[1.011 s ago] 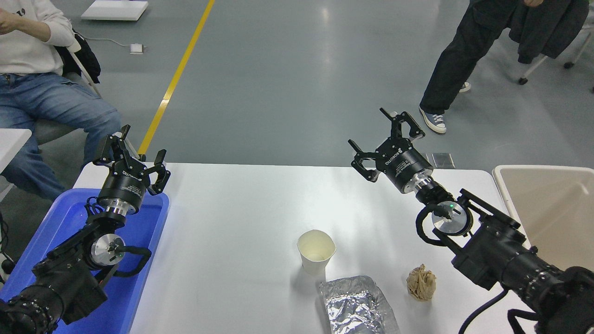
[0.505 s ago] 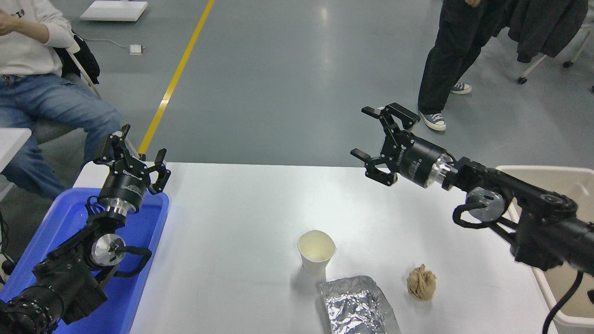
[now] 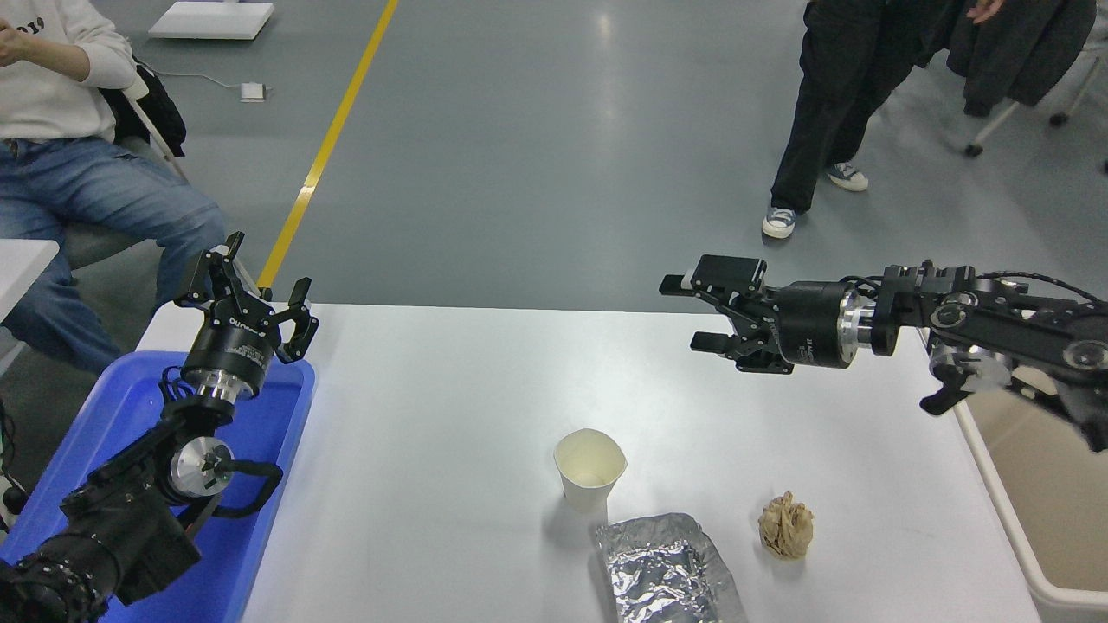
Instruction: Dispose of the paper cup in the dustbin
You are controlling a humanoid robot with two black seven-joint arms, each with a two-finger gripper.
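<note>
Merely tapered, squash-rimmed paper cup (image 3: pixel 589 467)

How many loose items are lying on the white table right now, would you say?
3: cream-white paper cup mid-table, silver foil packet at the near edge, crumpled brown paper ball right of it.

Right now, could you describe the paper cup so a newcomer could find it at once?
On the white table, look near the middle. The paper cup stands upright and open just behind a silver foil packet; unlike the crumpled brown paper ball, it is smooth and cream-white.
</note>
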